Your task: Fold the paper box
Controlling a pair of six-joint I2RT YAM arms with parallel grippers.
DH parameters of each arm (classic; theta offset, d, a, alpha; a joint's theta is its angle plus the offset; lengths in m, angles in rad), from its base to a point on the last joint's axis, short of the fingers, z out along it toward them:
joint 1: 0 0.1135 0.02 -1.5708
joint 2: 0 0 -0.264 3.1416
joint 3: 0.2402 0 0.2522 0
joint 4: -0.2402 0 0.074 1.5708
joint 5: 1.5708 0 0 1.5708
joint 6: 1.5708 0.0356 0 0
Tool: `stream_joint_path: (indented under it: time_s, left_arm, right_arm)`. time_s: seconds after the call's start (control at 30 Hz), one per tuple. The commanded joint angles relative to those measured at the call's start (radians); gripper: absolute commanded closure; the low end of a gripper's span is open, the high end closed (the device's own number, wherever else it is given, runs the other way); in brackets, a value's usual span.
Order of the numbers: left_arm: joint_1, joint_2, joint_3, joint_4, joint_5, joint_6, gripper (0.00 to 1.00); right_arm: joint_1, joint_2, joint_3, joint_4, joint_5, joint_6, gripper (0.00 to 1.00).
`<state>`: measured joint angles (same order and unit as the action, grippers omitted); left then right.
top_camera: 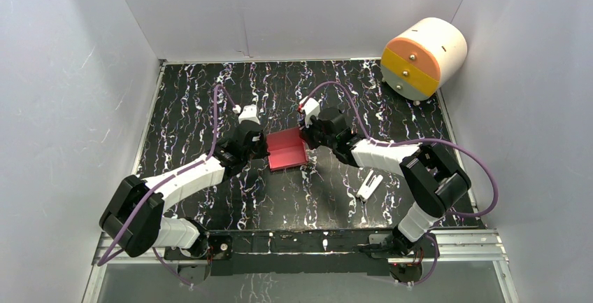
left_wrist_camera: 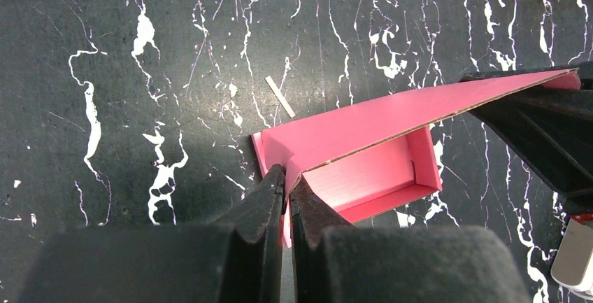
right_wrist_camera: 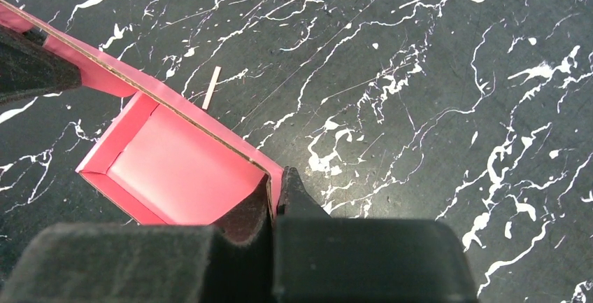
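Paper box [top_camera: 287, 150], pink card, mid-table between the arms: tray walls raised, long flap upright and unfolded, left gripper [left_wrist_camera: 287, 185] and right gripper [right_wrist_camera: 275, 185] clamped on its opposite ends.

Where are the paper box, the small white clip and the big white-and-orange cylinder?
paper box [top_camera: 287, 150]: top external view, on its pink inner floor.
small white clip [top_camera: 368, 186]: top external view, on the middle of its body.
white-and-orange cylinder [top_camera: 418, 61]: top external view, on its coloured end face.
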<state>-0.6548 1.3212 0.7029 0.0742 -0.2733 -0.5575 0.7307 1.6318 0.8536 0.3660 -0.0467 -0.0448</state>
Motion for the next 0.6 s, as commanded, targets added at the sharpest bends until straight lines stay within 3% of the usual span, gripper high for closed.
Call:
stream_joint_path:
  time_s: [0.0,0.27,0.43,0.57]
  left_arm:
    - [-0.006,-0.018,0.03,-0.018,-0.001,-0.011,0.98]
    - [-0.006,0.021,0.053,0.047,0.038,-0.057,0.98]
    - [-0.006,0.034,0.065,0.11,0.014,-0.043,0.98]
    - [-0.006,0.039,0.054,0.175,-0.015,-0.017,0.98]
  right_arm:
    - [0.013,0.001,0.008,0.07,0.025,0.11,1.0]
    - [0.081,0.042,0.035,0.091,0.278,0.339,1.0]
    - [0.098,0.07,0.043,0.179,0.431,0.366,1.0]
    - [0.099,0.095,0.038,0.262,0.448,0.385,0.99]
